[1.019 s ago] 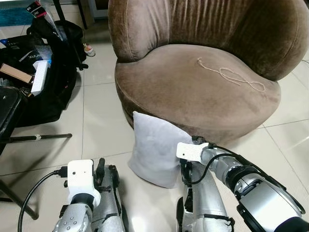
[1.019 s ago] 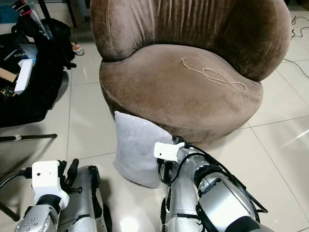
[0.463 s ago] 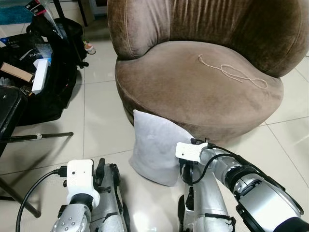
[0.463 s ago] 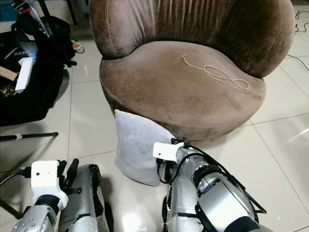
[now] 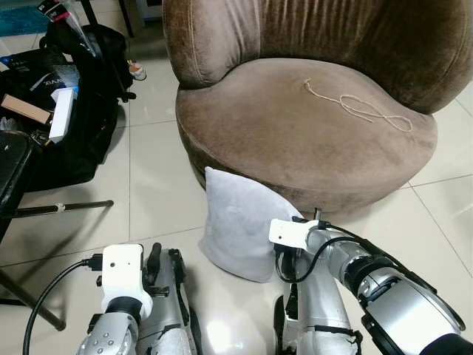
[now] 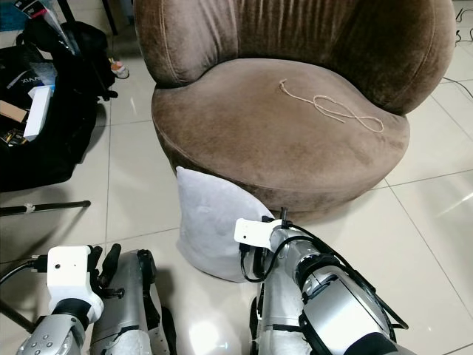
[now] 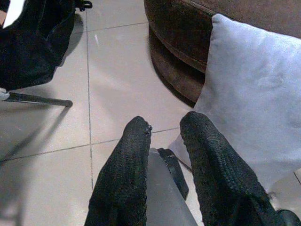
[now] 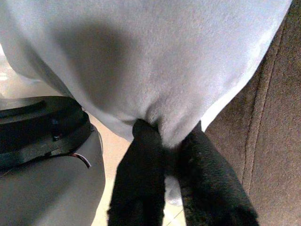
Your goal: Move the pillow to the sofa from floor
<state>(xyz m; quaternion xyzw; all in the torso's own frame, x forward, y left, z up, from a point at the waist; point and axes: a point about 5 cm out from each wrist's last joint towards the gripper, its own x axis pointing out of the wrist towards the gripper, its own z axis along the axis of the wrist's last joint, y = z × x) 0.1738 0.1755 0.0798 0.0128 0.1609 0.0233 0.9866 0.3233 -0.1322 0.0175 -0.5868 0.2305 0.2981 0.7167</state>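
Note:
A pale grey pillow (image 5: 238,222) stands on the tiled floor, leaning against the front of the brown velvet sofa (image 5: 303,126). My right gripper (image 8: 164,143) is shut on the pillow's lower edge, pinching a fold of its fabric between the two black fingers (image 8: 141,174). In the eye views the right wrist (image 5: 292,233) sits at the pillow's lower right corner. My left gripper (image 7: 164,129) hovers low over the floor to the left of the pillow (image 7: 254,94), its fingers slightly apart and holding nothing.
A loop of pale string (image 5: 362,111) lies on the sofa seat. Black bags with boxes (image 5: 52,111) sit at the left, and a dark metal stand leg (image 5: 59,209) crosses the floor there. Open tiles lie to the sofa's right.
The camera has shifted slightly, so the sofa sits a bit higher in view. The right gripper keeps its grip on the pillow; the pillow has hardly moved.

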